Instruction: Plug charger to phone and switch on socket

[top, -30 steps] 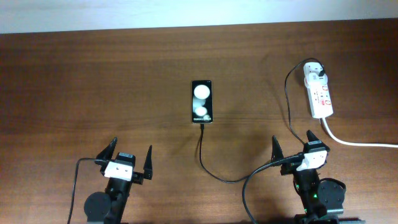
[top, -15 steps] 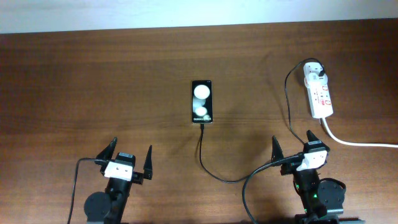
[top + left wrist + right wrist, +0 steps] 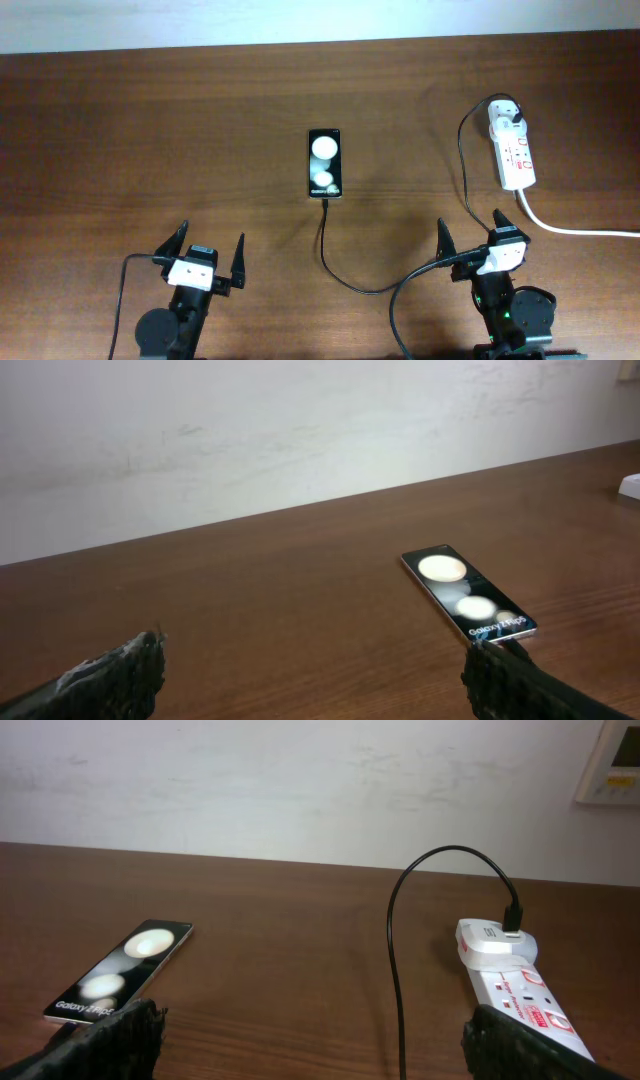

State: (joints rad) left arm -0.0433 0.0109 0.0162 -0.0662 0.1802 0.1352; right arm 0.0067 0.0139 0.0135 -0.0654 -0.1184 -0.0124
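Phone (image 3: 325, 163) lies flat, face up, in the middle of the table (image 3: 150, 120), a touch toward the far edge. The charger (image 3: 324, 240) meets its near end, tip touching; seated or not, I can't tell. It then loops toward the near edge, passes the right gripper (image 3: 470, 222) and climbs to the socket (image 3: 513, 150) by the right edge, plug (image 3: 513, 118) in its far end. Red switches (image 3: 532, 984): on or off, unreadable. Both grippers hang at the near edge, left gripper (image 3: 211, 235) too, fingers spread wide, holding nothing. The danger, I'd say: the right arm reaching for a switch snags that cable and yanks the tip loose or drags the phone. A hard press could skid the socket.
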